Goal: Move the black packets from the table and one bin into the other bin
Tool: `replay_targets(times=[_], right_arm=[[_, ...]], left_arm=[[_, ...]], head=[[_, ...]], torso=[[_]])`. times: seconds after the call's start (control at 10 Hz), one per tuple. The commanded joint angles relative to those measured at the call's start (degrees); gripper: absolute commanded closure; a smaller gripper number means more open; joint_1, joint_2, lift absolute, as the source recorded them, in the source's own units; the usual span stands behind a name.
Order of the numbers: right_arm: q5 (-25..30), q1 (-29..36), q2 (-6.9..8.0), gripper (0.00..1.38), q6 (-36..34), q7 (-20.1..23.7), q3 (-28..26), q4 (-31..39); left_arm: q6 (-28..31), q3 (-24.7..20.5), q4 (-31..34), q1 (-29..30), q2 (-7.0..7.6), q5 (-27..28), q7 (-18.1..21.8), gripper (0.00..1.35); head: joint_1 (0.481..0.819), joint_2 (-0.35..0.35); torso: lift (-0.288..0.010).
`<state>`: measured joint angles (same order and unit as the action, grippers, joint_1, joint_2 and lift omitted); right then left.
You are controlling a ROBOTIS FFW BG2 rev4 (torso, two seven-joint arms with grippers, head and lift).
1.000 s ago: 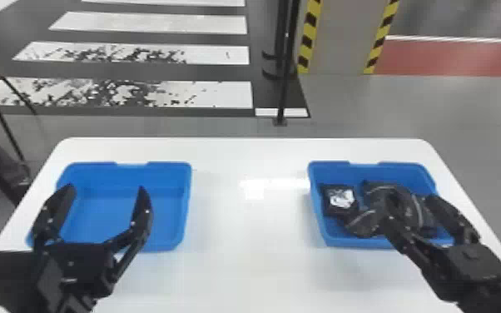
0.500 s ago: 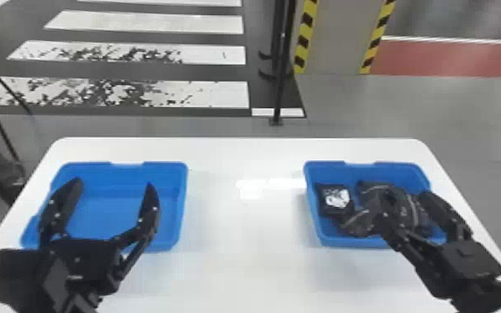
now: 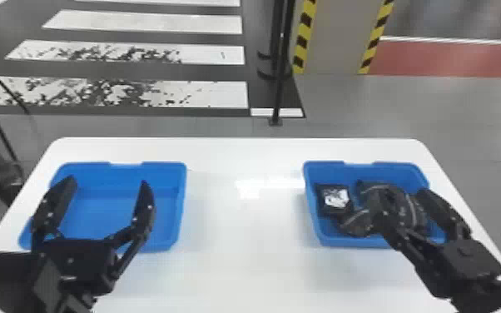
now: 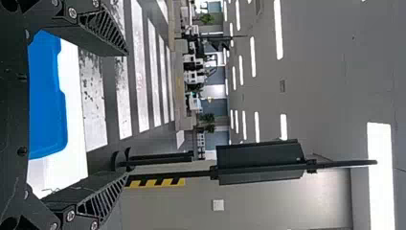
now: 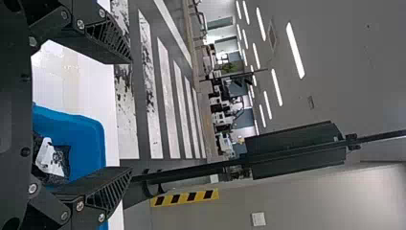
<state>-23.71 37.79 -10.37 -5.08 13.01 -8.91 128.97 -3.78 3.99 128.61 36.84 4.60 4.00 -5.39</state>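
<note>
Head view: black packets [image 3: 335,199] bunched in right bin [image 3: 313,216], by bench's [image 3: 241,249] right edge. Likely light, pliable, slick-skinned; pinch across thick middle, not loose corner. Right end effector [image 3: 401,197] spread wide, empty, above packets, slanting toward bench's far edge. Left end effector [image 3: 108,181] also wide, empty, over left bin [image 3: 182,208], pointing at far edge.

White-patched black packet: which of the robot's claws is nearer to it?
Right. The right claw is over the right bin, to the right of the packet inside it; the left claw is over the left bin, well to the packet's left.
</note>
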Motion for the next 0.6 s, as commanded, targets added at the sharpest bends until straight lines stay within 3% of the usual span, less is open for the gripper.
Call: replay_targets(times=[0.0, 0.5], right_arm=[[-0.17, 0.03, 0.0, 0.25, 0.02, -0.01, 0.0, 0.06], [-0.74, -0.25, -0.27, 0.24, -0.96, -0.01, 0.57, 0.06]], left_arm=[[0.12, -0.22, 0.13, -0.15, -0.12, 0.0, 0.03, 0.15], [-0.02, 0.12, 0.13, -0.71, 0.06, 0.0, 0.38, 0.15]], head=[[0.695, -0.055], [0.695, -0.049]], torso=[[-0.11], [-0.11]])
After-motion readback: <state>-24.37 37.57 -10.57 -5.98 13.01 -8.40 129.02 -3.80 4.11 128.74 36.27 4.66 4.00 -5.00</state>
